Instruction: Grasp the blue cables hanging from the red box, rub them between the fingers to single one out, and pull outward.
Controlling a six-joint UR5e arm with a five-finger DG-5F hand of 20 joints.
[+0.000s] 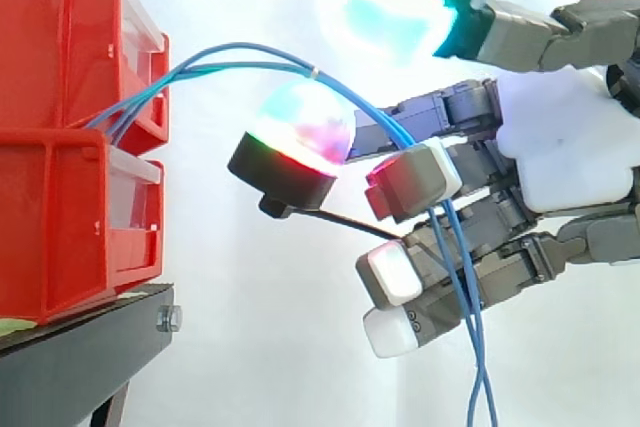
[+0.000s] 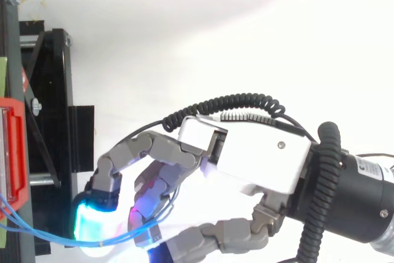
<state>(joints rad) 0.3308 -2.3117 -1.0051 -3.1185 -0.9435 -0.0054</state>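
The blue cables (image 1: 313, 71) leave the red box (image 1: 60, 227), arc out past the edge of the black stand (image 1: 80, 357) and run through the hand (image 1: 560, 162). Its fingers (image 1: 412, 179) curl round them, and the loose ends hang below. The cables look thin, light, limp and probably slick, so a firm pinch between pads suits. Open room lies away from the box.

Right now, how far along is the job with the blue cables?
Done: the hand has its fingers curled round the blue cables from the red box. In hand: likely the rubbing, since both strands run together between the fingers and hang below. Left: singling one out and pulling outward; the cables arch slack.
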